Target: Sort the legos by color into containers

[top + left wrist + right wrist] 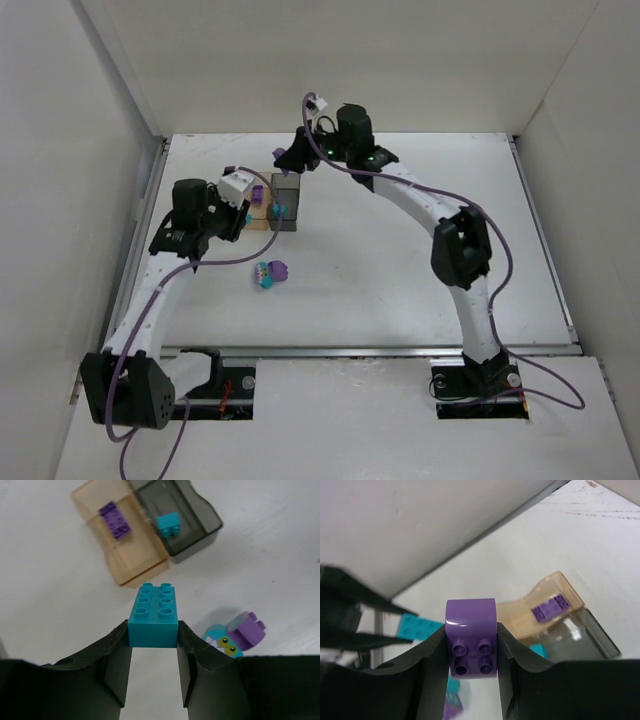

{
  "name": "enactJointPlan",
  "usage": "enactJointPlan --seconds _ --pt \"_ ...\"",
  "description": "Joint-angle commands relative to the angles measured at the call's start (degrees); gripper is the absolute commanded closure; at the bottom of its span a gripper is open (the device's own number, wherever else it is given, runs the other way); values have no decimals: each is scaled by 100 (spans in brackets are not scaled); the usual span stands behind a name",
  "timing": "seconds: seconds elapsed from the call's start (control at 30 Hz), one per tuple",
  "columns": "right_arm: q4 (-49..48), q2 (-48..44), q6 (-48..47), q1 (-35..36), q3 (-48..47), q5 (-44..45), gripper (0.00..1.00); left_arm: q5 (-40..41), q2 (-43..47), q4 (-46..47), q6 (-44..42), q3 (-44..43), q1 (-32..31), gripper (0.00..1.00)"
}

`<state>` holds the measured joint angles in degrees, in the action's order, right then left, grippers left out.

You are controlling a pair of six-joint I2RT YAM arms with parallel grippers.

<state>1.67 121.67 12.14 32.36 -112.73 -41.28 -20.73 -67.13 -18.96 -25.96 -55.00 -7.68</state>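
Note:
My left gripper (153, 630) is shut on a teal lego (153, 611) and holds it above the table, short of the containers. The amber container (142, 567) holds a purple lego (115, 520). The grey container (205, 522) next to it holds a teal lego (169, 524). My right gripper (471, 630) is shut on a purple lego (470, 617) and hovers behind the containers (285, 205). A teal piece with a face (222, 642) and a purple lego (245, 631) lie together on the table.
White walls enclose the table (420, 250) on the left, back and right. The two loose pieces (271, 272) lie in front of the containers. The left gripper (248, 212) and the right gripper (288, 160) are close together near the containers.

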Motion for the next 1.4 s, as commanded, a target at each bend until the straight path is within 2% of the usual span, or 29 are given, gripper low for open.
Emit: enactJointPlan --seconds 0.0,0.03,0.1,0.13,0.37,0.53,0.57,0.67,0.73,0.8,0.9,0.97,1.13,1.23,1.37 --pt "-1212 873 2173 78 -828 752 100 836 692 972 373 296 240 100" --pt "-1213 998 2309 78 -960 753 100 294 832 1104 241 480 241 100" --pt "-1213 1061 2398 78 -1032 910 100 -131 833 1771 300 604 241 100" --pt "-1213 1061 2398 78 -971 998 100 -455 564 1938 371 605 241 100" --pt "-1502 297 2126 -27 48 1772 100 -1020 -1405 2291 504 -256 92 100" --pt "-1503 94 2073 -151 339 1895 100 -1266 -2364 2126 504 -1090 -23 85" --pt "-1503 94 2073 -151 339 1834 100 -1267 -2531 2012 504 -1266 -110 79" --pt "-1503 94 2073 -151 339 1781 100 -1267 -3007 1774 504 -1820 -251 75" --pt "-1503 94 2073 -151 339 1719 100 -1267 -3077 1773 504 -1874 -313 66" --pt "-1503 146 2073 -151 287 1719 100 -1267 -3078 1773 504 -1874 -366 52" --pt "-1503 199 2073 -151 155 1719 100 -1013 -3078 1720 504 -1734 -366 17" --pt "-1503 252 2073 -151 68 1667 100 -810 -3025 1720 504 -1646 -366 3" --pt "-1503 358 2073 -151 -56 1605 100 -634 -2630 1659 627 -1645 -366 0" --pt "-1503 410 2073 -20 -109 1605 100 -520 -2095 1493 960 -1795 -103 0" --pt "-1503 682 2467 340 -310 2044 100 260 -980 1578 1330 -1120 258 0"
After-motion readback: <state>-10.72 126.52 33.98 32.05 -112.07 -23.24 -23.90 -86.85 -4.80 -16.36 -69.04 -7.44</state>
